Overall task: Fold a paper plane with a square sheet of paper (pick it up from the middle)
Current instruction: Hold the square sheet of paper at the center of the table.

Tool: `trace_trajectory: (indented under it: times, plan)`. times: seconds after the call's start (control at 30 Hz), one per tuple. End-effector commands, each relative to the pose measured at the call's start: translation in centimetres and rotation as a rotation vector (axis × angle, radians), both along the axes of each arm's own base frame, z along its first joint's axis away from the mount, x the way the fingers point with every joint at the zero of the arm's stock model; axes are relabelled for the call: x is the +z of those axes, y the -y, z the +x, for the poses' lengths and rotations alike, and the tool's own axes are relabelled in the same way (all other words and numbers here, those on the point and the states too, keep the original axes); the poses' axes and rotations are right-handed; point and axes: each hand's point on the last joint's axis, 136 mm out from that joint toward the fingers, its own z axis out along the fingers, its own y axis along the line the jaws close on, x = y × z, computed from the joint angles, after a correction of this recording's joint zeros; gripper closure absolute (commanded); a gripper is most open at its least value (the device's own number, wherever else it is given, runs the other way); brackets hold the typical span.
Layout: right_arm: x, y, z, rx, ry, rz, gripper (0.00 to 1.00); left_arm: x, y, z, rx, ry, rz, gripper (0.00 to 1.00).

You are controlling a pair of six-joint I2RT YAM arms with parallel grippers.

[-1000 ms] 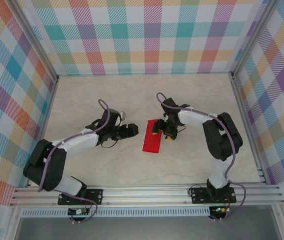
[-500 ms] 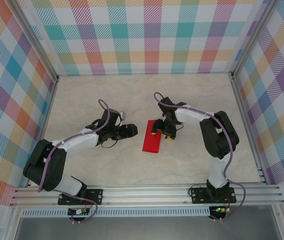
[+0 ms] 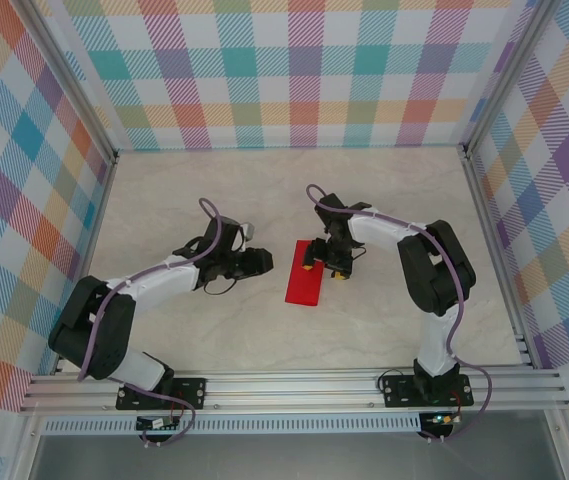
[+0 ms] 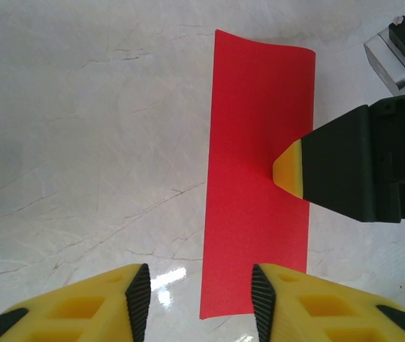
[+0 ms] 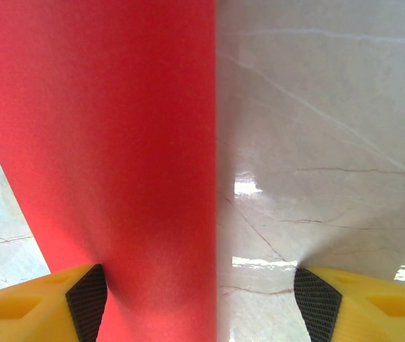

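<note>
Left end effector (image 4: 198, 293) has drawn its jaws closer together over the last second. They now stand partly spread with nothing between them, hovering just short of the near end of the square sheet of paper (image 4: 259, 178). Right end effector (image 5: 202, 296) has stayed in place over the sheet and remains widely spread, gripping nothing. The sheet itself has not shifted. It lies flat on the tabletop (image 3: 214, 200) between the two arms as a narrow red strip, apparently already folded once. In my judgement the left is narrowing to press or lift an edge while the right steadies the sheet, so the plane is at an early stage. From the left wrist, one yellow fingertip (image 4: 291, 167) of the right end effector is seen over the strip, just in from its long edge. The right wrist view adds that its jaws straddle this edge, one over red paper and one over bare tabletop. The overhead view cannot resolve any contact.
</note>
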Motion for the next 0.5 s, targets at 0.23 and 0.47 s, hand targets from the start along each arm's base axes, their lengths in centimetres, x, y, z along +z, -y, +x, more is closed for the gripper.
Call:
trace_trajectory:
  times: [0.23, 0.47]
  plan:
    - [-4.2, 3.5, -1.4, 0.004, -0.074, -0.183, 0.25, 0.3, 3.3, 0.8, -0.082, -0.041, -0.073, 0.88]
    - [-4.4, 3.6, -1.5, 0.002, -0.078, -0.192, 0.25, -1.6, 6.3, 1.5, -0.126, -0.109, -0.061, 1.00]
